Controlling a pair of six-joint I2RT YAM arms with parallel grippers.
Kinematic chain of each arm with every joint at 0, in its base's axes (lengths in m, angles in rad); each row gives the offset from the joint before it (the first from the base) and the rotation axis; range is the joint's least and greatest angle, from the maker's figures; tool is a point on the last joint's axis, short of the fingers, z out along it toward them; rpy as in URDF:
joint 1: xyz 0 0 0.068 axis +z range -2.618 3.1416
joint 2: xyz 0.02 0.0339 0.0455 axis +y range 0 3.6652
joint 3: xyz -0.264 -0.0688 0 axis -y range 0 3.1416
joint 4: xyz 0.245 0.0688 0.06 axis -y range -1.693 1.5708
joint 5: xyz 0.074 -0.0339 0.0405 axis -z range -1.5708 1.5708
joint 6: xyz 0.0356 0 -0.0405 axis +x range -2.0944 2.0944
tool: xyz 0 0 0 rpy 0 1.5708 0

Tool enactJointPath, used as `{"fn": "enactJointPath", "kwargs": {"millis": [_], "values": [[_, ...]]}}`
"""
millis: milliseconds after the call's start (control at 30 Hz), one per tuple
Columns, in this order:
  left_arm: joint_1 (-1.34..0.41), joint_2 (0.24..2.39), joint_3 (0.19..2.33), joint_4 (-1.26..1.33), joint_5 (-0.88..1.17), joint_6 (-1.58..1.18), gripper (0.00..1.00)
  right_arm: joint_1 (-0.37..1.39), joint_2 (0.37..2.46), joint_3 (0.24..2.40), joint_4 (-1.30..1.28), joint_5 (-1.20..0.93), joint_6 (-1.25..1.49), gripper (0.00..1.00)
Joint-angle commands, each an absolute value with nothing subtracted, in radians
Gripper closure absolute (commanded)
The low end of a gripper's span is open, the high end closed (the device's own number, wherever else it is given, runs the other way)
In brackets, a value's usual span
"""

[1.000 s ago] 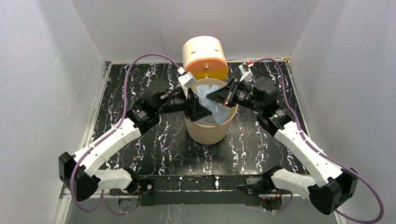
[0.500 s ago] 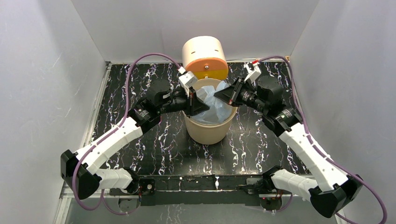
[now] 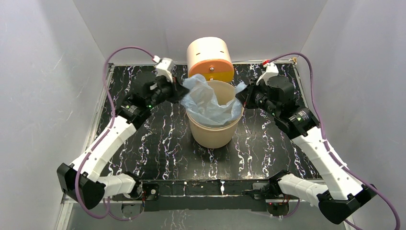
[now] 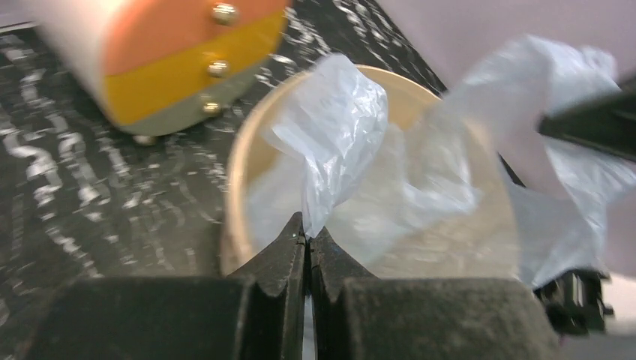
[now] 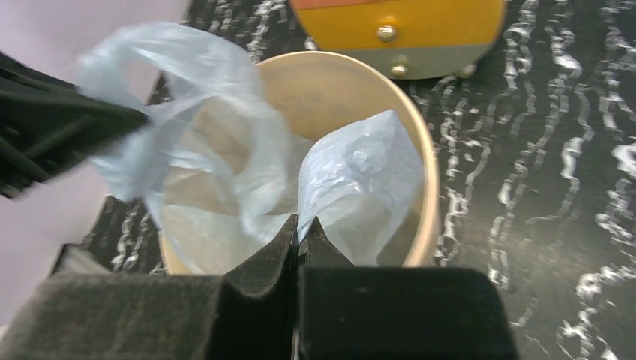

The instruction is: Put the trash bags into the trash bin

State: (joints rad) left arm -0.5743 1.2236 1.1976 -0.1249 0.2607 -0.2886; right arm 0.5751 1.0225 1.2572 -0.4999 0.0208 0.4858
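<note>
Both arms reach inward from opposite sides, elbows bent, above the marbled desk (image 3: 158, 143). The left end effector (image 3: 183, 91) is clamped on one edge of the pale-blue trash bag (image 3: 209, 103); the right end effector (image 3: 241, 96) pinches the opposite edge. The bag spreads across the mouth of the tan trash bin (image 3: 214, 136), its middle sagging inside.

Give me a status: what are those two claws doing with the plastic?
Left gripper shut on the trash bag, right gripper shut on its opposite edge. Bag stretched over the trash bin, middle sagging inside. Orange-fronted cylinder behind, not blocking.
</note>
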Motion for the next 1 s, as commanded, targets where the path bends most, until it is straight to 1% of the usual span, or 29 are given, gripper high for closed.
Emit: {"fn": "enactJointPath", "kwargs": {"millis": [0, 167, 267, 400, 467, 600, 767, 867, 967], "values": [[-0.483, 1.154, 1.211, -0.154, 0.247, -0.327, 1.00, 0.570, 1.018, 1.310, -0.580, 0.218, 0.385, 0.95], [-0.476, 1.131, 1.170, -0.228, 0.167, -0.330, 1.00, 0.570, 0.995, 1.259, -0.612, 0.375, 0.350, 0.96], [-0.473, 1.084, 1.097, -0.265, 0.078, -0.343, 1.00, 0.569, 0.972, 1.193, -0.608, 0.469, 0.353, 0.97], [-0.468, 1.032, 0.993, -0.300, -0.021, -0.366, 1.00, 0.560, 0.961, 1.098, -0.582, 0.523, 0.365, 0.96], [-0.461, 1.019, 0.952, -0.285, -0.003, -0.381, 1.00, 0.547, 0.978, 1.063, -0.581, 0.523, 0.385, 0.96], [-0.457, 0.999, 0.873, -0.125, 0.150, -0.478, 1.00, 0.530, 1.008, 1.043, -0.613, 0.499, 0.461, 0.96], [-0.456, 1.016, 0.798, -0.099, 0.127, -0.538, 1.00, 0.498, 1.001, 0.951, -0.581, 0.415, 0.483, 0.94], [-0.456, 0.993, 0.679, 0.064, 0.148, -0.627, 1.00, 0.483, 1.016, 0.896, -0.572, 0.357, 0.509, 0.93], [-0.454, 0.992, 0.614, 0.137, 0.157, -0.686, 1.00, 0.474, 1.024, 0.849, -0.538, 0.260, 0.503, 0.92]]}}
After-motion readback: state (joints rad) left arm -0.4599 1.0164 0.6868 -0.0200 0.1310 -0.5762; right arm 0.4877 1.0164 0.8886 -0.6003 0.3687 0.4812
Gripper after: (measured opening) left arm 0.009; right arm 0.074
